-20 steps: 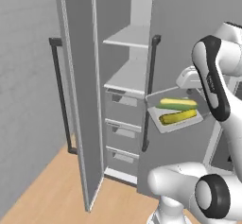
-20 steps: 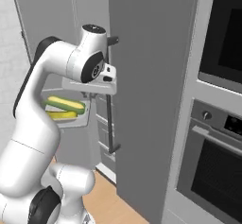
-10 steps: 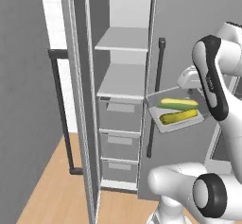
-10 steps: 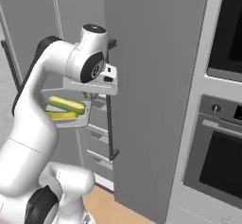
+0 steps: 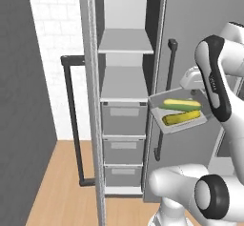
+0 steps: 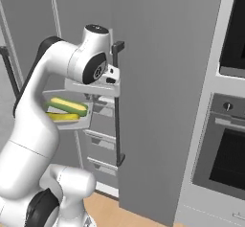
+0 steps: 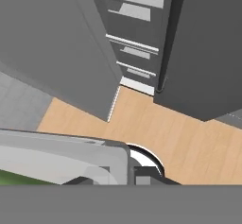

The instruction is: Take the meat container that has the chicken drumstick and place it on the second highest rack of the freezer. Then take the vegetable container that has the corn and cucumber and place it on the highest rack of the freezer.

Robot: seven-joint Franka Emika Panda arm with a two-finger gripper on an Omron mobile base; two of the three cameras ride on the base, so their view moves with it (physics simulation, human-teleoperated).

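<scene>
Open freezer (image 5: 125,101) ahead, vegetable container (image 5: 178,114) clamped in fingers (image 7: 142,175)

Grey tray (image 5: 164,122) carrying corn (image 5: 182,118) and cucumber (image 5: 180,106) held level beside the open freezer (image 5: 125,84).

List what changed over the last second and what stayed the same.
The whole picture has shifted, so the base has driven: the open freezer now faces the left base camera more squarely. The gripper stays shut on the vegetable container, with the corn and cucumber lying as before. Both shelves stay bare; nothing was released.
</scene>
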